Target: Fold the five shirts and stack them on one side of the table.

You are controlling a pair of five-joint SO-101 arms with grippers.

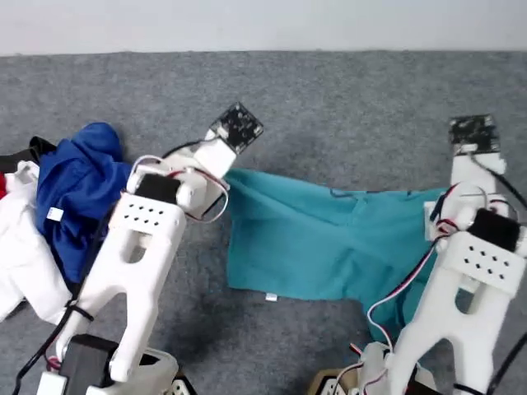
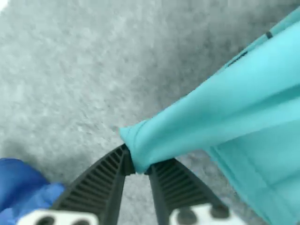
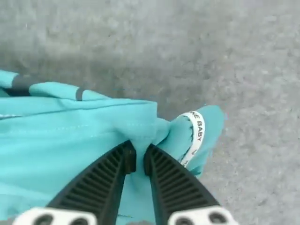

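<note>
The tabletop (image 1: 346,107) is covered in a grey, carpet-like felt with a rough, speckled nap. Along its far edge stands a plain pale wall (image 1: 263,25).

A teal shirt (image 1: 313,247) lies across the middle of the tabletop between the two arms, mostly flat, with soft creases and parts of a dark print showing along its far edge. Its near right part hangs down beside the right arm's base.

The left hand (image 2: 136,164) is clamped on a bunched corner of the teal shirt (image 2: 225,112), its black ribbed fingers (image 2: 105,173) pinching the cloth. The fabric stretches away from the pinch, raised off the grey felt.

The right hand (image 3: 139,157) is likewise clamped on the opposite far corner of the teal shirt (image 3: 70,136), just beside a white label loop (image 3: 194,136) sewn into the fold.

At the left side of the tabletop, a crumpled blue shirt (image 1: 78,189) lies heaped next to the left arm, touching a rumpled white shirt (image 1: 25,247) nearer the edge. A sliver of red cloth (image 1: 2,185) shows at the edge beside them.
</note>
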